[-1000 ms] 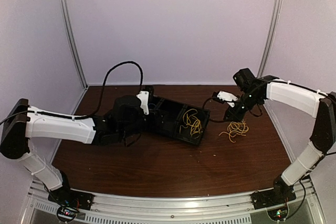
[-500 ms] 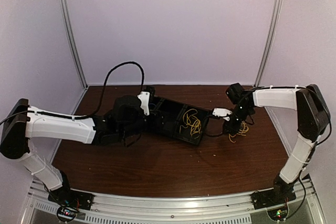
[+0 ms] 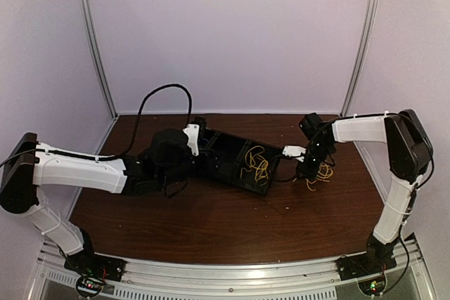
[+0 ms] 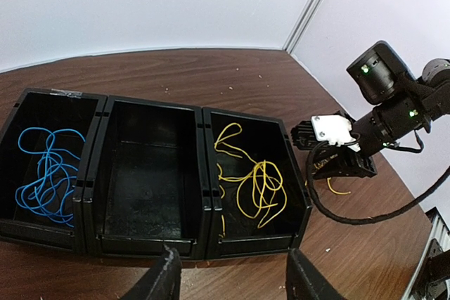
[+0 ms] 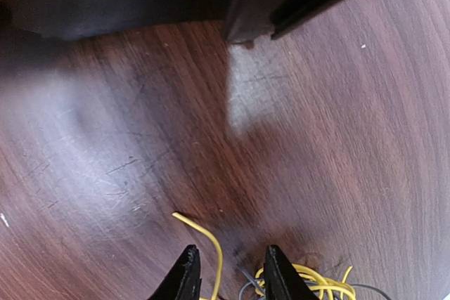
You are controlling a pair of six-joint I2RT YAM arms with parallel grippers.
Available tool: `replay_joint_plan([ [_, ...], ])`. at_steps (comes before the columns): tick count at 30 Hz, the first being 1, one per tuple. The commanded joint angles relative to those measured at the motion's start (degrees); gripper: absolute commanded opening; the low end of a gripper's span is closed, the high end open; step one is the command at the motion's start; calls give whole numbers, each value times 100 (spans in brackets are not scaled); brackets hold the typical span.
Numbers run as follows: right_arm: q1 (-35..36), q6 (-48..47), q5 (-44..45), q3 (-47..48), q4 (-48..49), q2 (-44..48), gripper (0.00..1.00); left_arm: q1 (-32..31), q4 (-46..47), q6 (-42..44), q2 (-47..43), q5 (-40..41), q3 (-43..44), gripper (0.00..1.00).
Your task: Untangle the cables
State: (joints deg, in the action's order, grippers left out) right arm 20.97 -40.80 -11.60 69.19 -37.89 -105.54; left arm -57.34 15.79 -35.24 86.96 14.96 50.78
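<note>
So there's a black tray (image 4: 151, 245) with 3 bins sitting roughly mid-table (image 3: 211, 230), turned at a bit of an angle in the overhead view. From the left wrist view, the left bin has the blue cable bundle (image 4: 46, 173) lying in it, all loopy and spread along the floor of the bin. The right bin has the yellow cable bundle (image 4: 256, 187), a few big loose loops, with 1 strand running up toward the back wall.

The left gripper (image 4: 232, 280) hangs just in front of the tray's near wall, about in line with the divider between the middle and right bins. Its fingers are partly open with nothing between them, so it's let go of everything.

The right gripper (image 5: 228, 272) is over on the other side, just past the tray's right end and low over the wood. The loose yellow cables (image 3: 320, 173) lie on the table right under and beside it, outside the tray. In the right wrist view its 2 fingers are parted a little. 1 curled yellow strand runs into the gap but isn't pinched, since there's clear wood on either side of it. A grey cable (image 5: 246, 287) peeks out next to the yellow tangle, just by the right-hand finger at the bottom edge. Most of that pile is cut off by the frame.
</note>
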Motion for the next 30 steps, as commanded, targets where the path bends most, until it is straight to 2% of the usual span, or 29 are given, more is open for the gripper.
replay_joint_plan([
  [1,-98,-47,167,164,59,-184,33,-5,196,-40,-26,-69,-10,52],
  [6,-145,-84,96,95,-6,-236,32,2,199,-35,-23,-56,-24,52],
  [8,-153,-95,27,68,-53,-235,28,-2,206,-35,-8,-55,-19,52],
  [14,-163,-68,-132,113,-191,-239,5,2,240,-27,102,-89,31,52],
  [16,-164,-25,-225,157,-319,-124,0,-5,232,-13,135,-107,66,52],
  [21,-164,57,-691,318,-1074,799,0,-4,313,231,144,-226,97,51],
  [26,-155,149,-1840,1352,-2406,1935,0,-43,1684,1219,51,-1464,-243,50],
  [30,-155,366,-2637,2827,-2982,2380,0,-231,1967,1836,284,-1968,81,52],
])
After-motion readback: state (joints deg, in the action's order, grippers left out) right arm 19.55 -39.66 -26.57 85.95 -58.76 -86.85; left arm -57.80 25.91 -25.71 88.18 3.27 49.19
